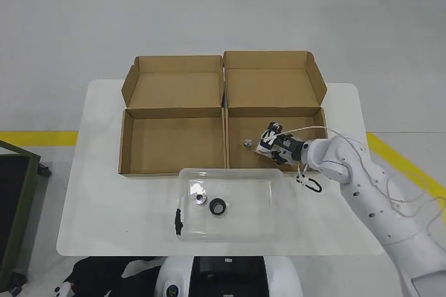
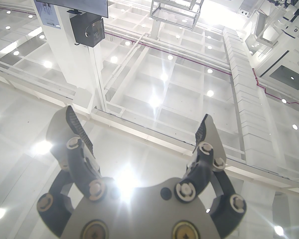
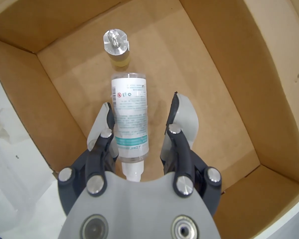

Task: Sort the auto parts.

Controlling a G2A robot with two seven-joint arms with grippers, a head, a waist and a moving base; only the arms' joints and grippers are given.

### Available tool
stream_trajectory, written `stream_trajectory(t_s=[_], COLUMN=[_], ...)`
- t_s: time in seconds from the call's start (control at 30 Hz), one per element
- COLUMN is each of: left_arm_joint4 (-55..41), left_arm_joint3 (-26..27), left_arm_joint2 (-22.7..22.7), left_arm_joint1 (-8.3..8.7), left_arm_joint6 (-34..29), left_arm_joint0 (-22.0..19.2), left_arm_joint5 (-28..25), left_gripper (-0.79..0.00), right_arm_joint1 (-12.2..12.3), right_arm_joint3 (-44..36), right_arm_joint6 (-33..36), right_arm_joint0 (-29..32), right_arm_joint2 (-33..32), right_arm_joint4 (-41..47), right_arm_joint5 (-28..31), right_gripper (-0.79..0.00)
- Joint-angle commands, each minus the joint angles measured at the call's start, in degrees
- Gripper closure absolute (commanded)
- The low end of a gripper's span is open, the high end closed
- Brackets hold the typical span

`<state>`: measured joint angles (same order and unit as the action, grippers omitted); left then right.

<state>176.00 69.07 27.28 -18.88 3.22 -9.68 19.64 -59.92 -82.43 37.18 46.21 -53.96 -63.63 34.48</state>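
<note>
Right hand point(image 3: 141, 100), spread, straddles one clear cylindrical plastic bottle point(image 3: 129, 115) lying in a cardboard box point(image 3: 214, 75) beside one metal-topped cylinder point(image 3: 115, 44); left hand point(image 2: 137, 112) spread.

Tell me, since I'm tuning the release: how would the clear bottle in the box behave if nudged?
The bottle is round and seems to lie on its side, so it would probably roll. Its clear plastic looks light and stiff; the glossy surface may be slippery.

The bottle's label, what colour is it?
The label is white with a teal band; the right wrist view shows it best.
</note>
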Motion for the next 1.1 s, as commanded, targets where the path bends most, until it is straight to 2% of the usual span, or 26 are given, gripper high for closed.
stream_trajectory(t_s=[0.0, 0.27, 0.53, 0.63, 0.8, 1.03, 1.07], left_arm_joint4=[0.0, 0.0, 0.0, 0.0, 0.0, 0.0, 0.0], left_arm_joint3=[0.0, 0.0, 0.0, 0.0, 0.0, 0.0, 0.0], left_arm_joint2=[0.0, 0.0, 0.0, 0.0, 0.0, 0.0, 0.0], left_arm_joint1=[0.00, 0.00, 0.00, 0.00, 0.00, 0.00, 0.00], left_arm_joint6=[0.0, 0.0, 0.0, 0.0, 0.0, 0.0, 0.0], left_arm_joint0=[0.0, 0.0, 0.0, 0.0, 0.0, 0.0, 0.0], left_arm_joint5=[0.0, 0.0, 0.0, 0.0, 0.0, 0.0, 0.0], left_gripper=[-0.785, -0.785, -0.785, -0.785, -0.785, -0.785, -0.785], right_arm_joint1=[0.1, 1.9, 2.9, 3.0, 2.7, 1.7, 1.6], right_arm_joint3=[-1.4, -13.7, -26.6, -29.9, -33.0, -32.0, -31.6], right_arm_joint6=[-0.6, -1.2, 0.1, 0.3, 1.7, 2.3, 2.1], right_arm_joint0=[0.4, 5.2, 10.7, 12.5, 14.0, 13.3, 13.1], right_arm_joint2=[-0.8, -7.5, -9.2, -8.3, -4.3, 1.9, 2.7], right_arm_joint4=[-0.2, 1.3, 2.5, 2.3, 2.1, 0.7, 0.4], right_arm_joint5=[-0.4, 2.0, 5.3, 6.4, 7.7, 7.7, 7.5], right_gripper=[-0.465, -0.594, -0.597, -0.563, -0.570, -0.545, -0.563])
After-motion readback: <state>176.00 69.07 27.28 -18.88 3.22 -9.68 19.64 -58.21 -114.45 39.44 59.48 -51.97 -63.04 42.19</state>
